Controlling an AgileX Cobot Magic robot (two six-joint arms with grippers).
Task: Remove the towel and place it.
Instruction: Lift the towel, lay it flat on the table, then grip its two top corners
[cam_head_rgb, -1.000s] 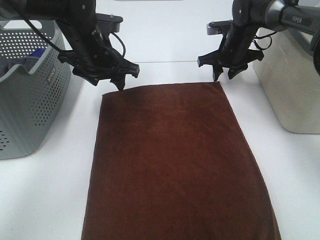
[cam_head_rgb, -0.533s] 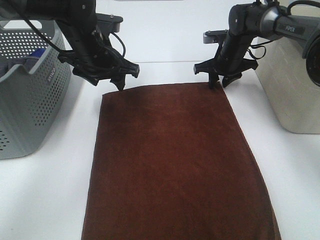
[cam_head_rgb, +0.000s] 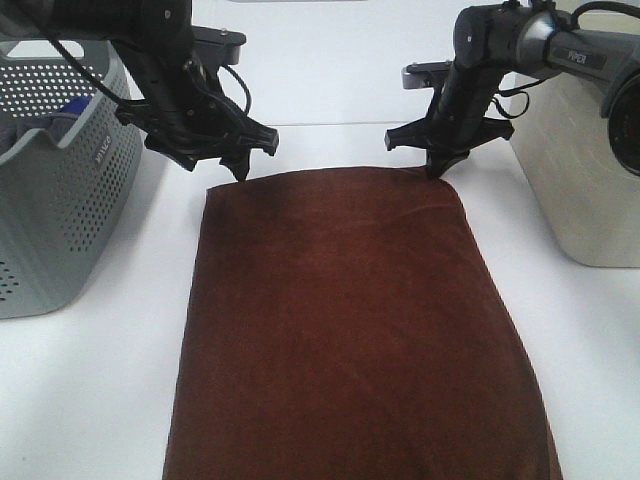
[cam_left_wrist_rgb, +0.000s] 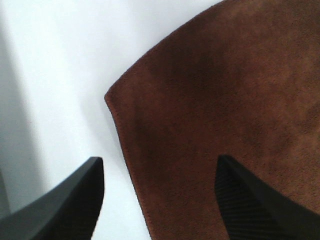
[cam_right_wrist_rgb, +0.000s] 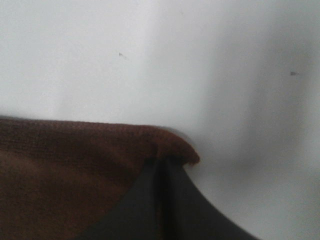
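Observation:
The dark reddish-brown towel (cam_head_rgb: 350, 320) lies spread flat on the white table, its long side running from the front edge to the back. My left gripper (cam_head_rgb: 228, 160) hangs open just above the towel's far left corner (cam_left_wrist_rgb: 112, 97), with one finger (cam_left_wrist_rgb: 75, 200) over bare table and the other over cloth. It holds nothing. My right gripper (cam_head_rgb: 436, 170) is down on the far right corner. In the right wrist view its fingers (cam_right_wrist_rgb: 162, 200) are pressed together on the towel's hem (cam_right_wrist_rgb: 180, 147), which is slightly bunched. No white tag shows.
A grey perforated basket (cam_head_rgb: 60, 200) stands at the left with a blue cloth (cam_head_rgb: 68, 108) inside. A beige bin (cam_head_rgb: 580, 170) stands at the right. Bare white table (cam_head_rgb: 110, 380) lies on both sides of the towel and behind it.
My right gripper has moved left and down onto the towel's far right corner and closed on it, rounding that corner. The left gripper has not moved.

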